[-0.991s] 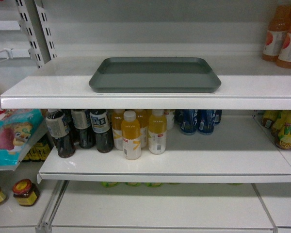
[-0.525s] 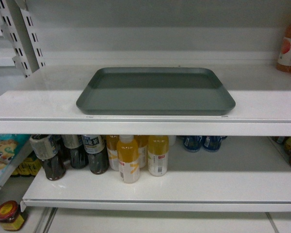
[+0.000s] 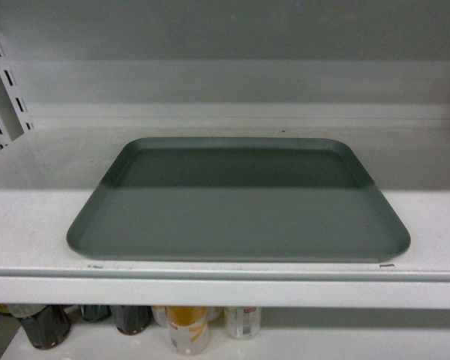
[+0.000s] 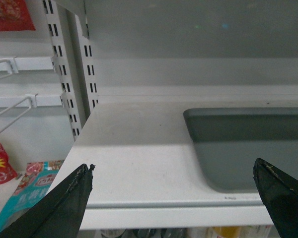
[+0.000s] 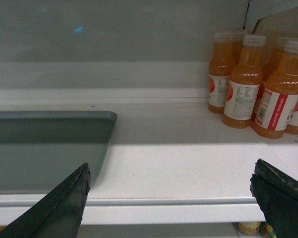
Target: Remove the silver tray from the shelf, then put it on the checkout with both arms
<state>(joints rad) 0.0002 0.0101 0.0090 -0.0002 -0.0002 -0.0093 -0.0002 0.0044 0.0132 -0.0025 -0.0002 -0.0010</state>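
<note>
The silver tray (image 3: 238, 202) lies flat on the white shelf (image 3: 30, 225), close to the front lip, filling the middle of the head view. Neither gripper shows in the head view. In the left wrist view my left gripper (image 4: 173, 171) is open in front of the shelf edge, its jaws wide apart; the tray's near left corner (image 4: 248, 148) lies toward its right finger. In the right wrist view my right gripper (image 5: 170, 171) is open too, with the tray's right end (image 5: 44, 148) by its left finger. Neither gripper touches the tray. The checkout is out of view.
Orange juice bottles (image 5: 260, 84) stand on the same shelf to the right of the tray. Slotted shelf uprights (image 4: 69, 74) and wire racks (image 4: 10, 104) are at the left. More bottles (image 3: 187, 326) sit on the shelf below.
The head view has closed in on the shelf: the tray has grown much larger and moved lower in the frame, and the lower shelves have mostly dropped out of view.
</note>
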